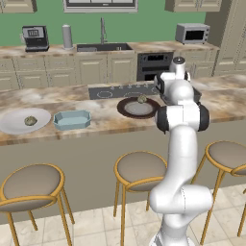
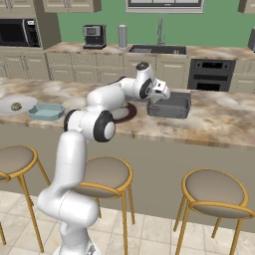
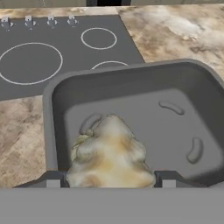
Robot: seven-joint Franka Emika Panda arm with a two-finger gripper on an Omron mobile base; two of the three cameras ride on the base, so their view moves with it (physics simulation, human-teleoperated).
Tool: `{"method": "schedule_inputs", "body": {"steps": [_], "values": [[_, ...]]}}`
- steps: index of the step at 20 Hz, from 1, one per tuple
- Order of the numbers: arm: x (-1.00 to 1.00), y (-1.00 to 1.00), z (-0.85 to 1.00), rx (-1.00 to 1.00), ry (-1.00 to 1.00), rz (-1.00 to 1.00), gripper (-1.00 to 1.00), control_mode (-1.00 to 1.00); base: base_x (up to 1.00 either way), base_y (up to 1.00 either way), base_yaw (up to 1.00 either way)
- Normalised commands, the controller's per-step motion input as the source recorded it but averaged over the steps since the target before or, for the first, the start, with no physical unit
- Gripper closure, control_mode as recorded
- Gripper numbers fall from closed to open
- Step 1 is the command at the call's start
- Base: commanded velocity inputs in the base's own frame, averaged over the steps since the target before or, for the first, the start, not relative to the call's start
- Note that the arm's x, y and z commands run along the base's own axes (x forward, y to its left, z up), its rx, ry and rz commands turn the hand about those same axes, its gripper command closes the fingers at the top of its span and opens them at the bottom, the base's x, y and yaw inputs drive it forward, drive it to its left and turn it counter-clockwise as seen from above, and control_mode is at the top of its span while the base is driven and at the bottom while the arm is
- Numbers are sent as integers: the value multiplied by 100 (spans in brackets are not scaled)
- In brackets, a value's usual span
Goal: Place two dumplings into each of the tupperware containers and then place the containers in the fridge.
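Pincer: my gripper (image 3: 109, 184) hangs over the dark grey tub (image 3: 57, 113), and a dumpling (image 3: 109, 153) sits between my two finger tips. The tips stand wide, one on each side of it. I cannot tell whether they press on it or have let go, nor whether it rests on the tub floor.
Grey tub: it stands on the marble counter (image 2: 219, 119), just beside the black cooktop (image 3: 48, 52). Apart from the dumpling at my tips, another lies in it, so I judge this to be its second piece.
Blue tub: the pale blue container (image 1: 72, 119) sits further left on the counter, between the two plates. It looks empty from the left base camera, though it is small there.
Dumplings left: one lies on the white plate (image 1: 14, 126) as a small olive lump (image 1: 30, 120); another lump (image 1: 142, 99) lies on the dark brown plate (image 1: 129, 111). I see only these four pieces.
Done so far: one dumpling delivered, and a second at my tips, not certainly released.
Still to do: letting go of this second piece in the grey tub, if I still hold it, two for the blue one, then both tubs into the fridge.
Progress: early, I judge; most of the job lies ahead.
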Motion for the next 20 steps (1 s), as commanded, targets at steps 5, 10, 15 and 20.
{"method": "schedule_inputs", "body": {"steps": [5, 10, 15, 20], "values": [[2, 0, -32, 0, 0, 0, -100, -100, 0, 0, 0], [9, 0, -3, 0, 0, 0, -100, -100, 0, 0, 0], [17, 0, 0, 0, 0, 0, -100, -100, 0, 0, 0], [12, 0, 14, 0, 0, 0, -100, -100, 0, 0, 0]]}}
